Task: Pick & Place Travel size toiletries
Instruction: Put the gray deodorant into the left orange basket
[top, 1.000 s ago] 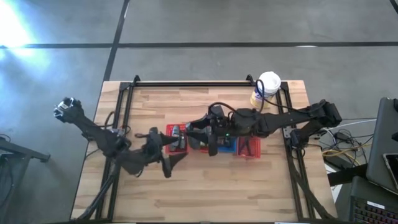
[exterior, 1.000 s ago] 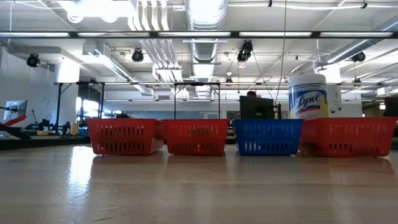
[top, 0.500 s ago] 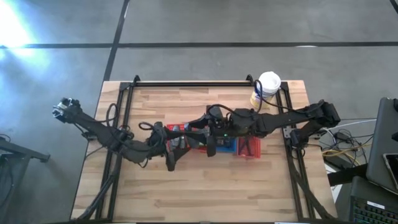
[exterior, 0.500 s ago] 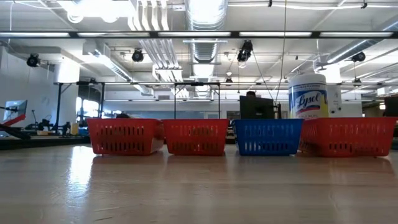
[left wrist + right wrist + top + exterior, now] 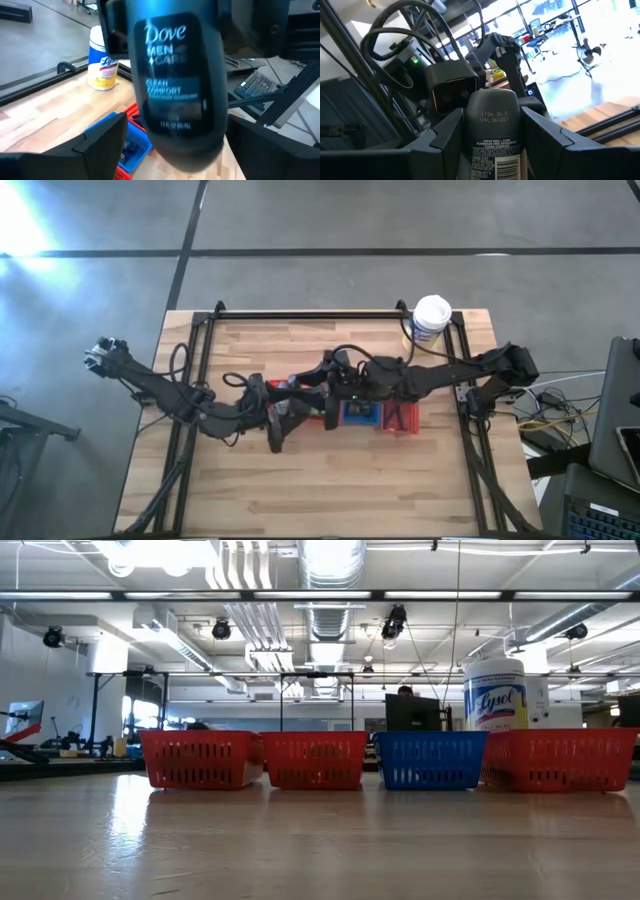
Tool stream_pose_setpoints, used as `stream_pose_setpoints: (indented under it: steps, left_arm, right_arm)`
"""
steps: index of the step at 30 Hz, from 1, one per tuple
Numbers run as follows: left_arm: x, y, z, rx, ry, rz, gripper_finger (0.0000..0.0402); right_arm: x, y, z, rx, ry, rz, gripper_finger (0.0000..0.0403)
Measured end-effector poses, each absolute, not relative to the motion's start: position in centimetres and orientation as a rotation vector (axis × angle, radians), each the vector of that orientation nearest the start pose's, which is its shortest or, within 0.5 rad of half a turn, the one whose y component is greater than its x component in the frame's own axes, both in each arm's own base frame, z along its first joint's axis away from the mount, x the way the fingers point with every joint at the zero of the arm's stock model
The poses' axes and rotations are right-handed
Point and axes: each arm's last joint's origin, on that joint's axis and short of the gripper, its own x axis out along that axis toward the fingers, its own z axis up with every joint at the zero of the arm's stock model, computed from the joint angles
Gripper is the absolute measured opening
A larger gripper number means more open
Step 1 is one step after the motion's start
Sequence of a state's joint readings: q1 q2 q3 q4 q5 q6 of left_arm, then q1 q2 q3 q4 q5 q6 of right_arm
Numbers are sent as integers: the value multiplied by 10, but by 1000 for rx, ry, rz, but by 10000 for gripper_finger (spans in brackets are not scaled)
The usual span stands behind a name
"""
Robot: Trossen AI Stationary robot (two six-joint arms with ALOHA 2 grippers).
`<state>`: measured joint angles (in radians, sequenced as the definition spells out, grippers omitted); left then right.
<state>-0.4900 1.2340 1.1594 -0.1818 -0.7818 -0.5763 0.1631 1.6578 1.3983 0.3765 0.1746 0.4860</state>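
Gripping the deodorant [image 5: 182,85] in the right gripper [image 5: 495,125], jaws clamped, above the baskets [image 5: 430,760] at the middle of the worktop [image 5: 250,490], offering it between the wide-open jaws of the left gripper [image 5: 175,142]; placing not yet done.

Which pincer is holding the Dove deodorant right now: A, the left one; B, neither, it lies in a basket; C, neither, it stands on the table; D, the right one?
D: in the right wrist view the right pincer has its fingers closed on the deodorant, while the left pincer stands open around it, not yet gripping.
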Motion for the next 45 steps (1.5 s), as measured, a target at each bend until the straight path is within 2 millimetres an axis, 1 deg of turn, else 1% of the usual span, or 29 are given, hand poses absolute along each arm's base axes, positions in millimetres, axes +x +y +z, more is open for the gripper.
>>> stream_pose_setpoints:
  steps: [2,4,9,10,15,18,21,25,28,31,34,36,40,43,45]
  left_arm:
    - [246,-108,373,-408,114,332,325]
    - [246,-108,373,-401,115,331,305]
    - [246,-108,374,-407,113,326,226]
    - [246,-108,375,-410,112,322,218]
    - [246,-108,374,-402,115,325,218]
    - [246,-108,373,-392,123,327,218]
    - [245,-106,370,-368,142,359,218]
    - [241,-100,363,-376,181,444,215]
    - [238,-93,356,-419,231,502,213]
    - [235,-78,342,-535,317,603,213]
    - [232,-54,323,-676,466,720,213]
    - [235,-39,311,-743,521,748,213]
    - [249,-9,287,-912,556,667,213]
    - [256,5,259,-1028,533,608,212]
    - [256,8,239,-1105,545,587,212]
  right_arm:
    - [389,59,371,515,-119,25,164]
    - [390,59,369,517,-114,30,164]
    - [390,59,368,525,-111,39,169]
    - [390,60,369,524,-113,39,169]
    - [390,60,368,525,-109,39,172]
    - [389,60,368,525,-91,34,183]
    - [386,59,368,520,-65,20,207]
    - [376,57,373,500,11,-11,251]
    - [366,54,376,479,84,-97,286]
    - [354,49,378,448,150,-220,319]
    - [338,44,385,446,182,-325,344]
    - [327,41,390,473,191,-360,355]
    - [314,37,391,498,235,-416,362]
    - [307,35,392,502,248,-451,359]
    - [304,36,393,504,248,-466,355]
